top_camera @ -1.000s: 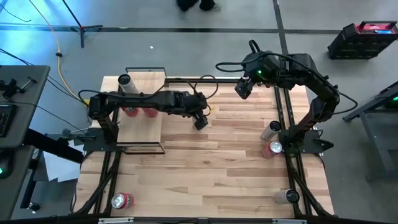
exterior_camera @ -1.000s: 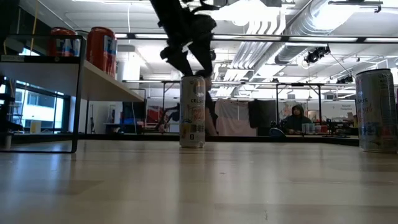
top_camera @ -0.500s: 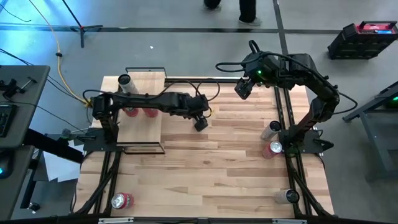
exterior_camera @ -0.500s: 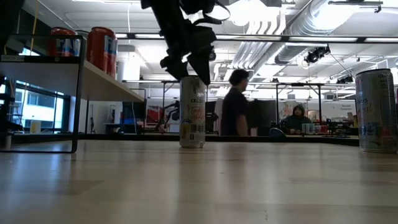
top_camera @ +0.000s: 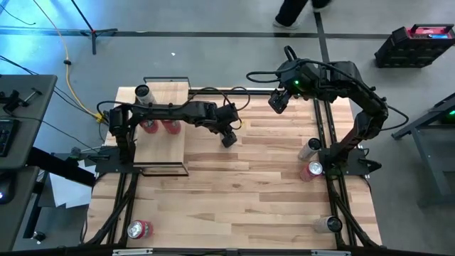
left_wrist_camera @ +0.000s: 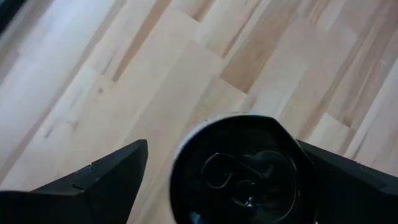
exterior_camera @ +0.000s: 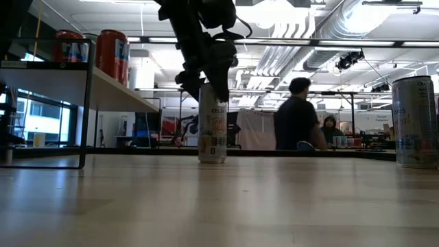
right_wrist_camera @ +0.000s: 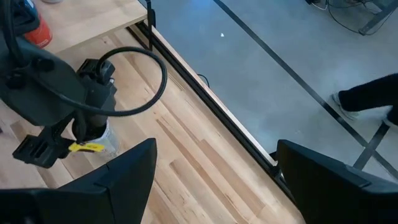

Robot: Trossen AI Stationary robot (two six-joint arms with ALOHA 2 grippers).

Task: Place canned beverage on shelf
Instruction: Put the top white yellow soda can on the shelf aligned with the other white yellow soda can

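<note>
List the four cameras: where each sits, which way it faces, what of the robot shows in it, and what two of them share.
High view: overhead, looking straight down at the table; both arms, shelf.
Low view: table height, looking level into the room; left tool open above the white can.
Left wrist view: on the left arm, looking down; own fingers flank that can's top.
Right wrist view: on the right arm, raised at the far edge; own right tool open, left arm beyond.
Shared: low and left wrist views both show the white can.

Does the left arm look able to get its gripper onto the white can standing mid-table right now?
Probably yes. The left gripper hangs directly over the white can, fingers open to either side of its top, and nothing stands between them. The right gripper waits apart near the table's far edge.
</note>
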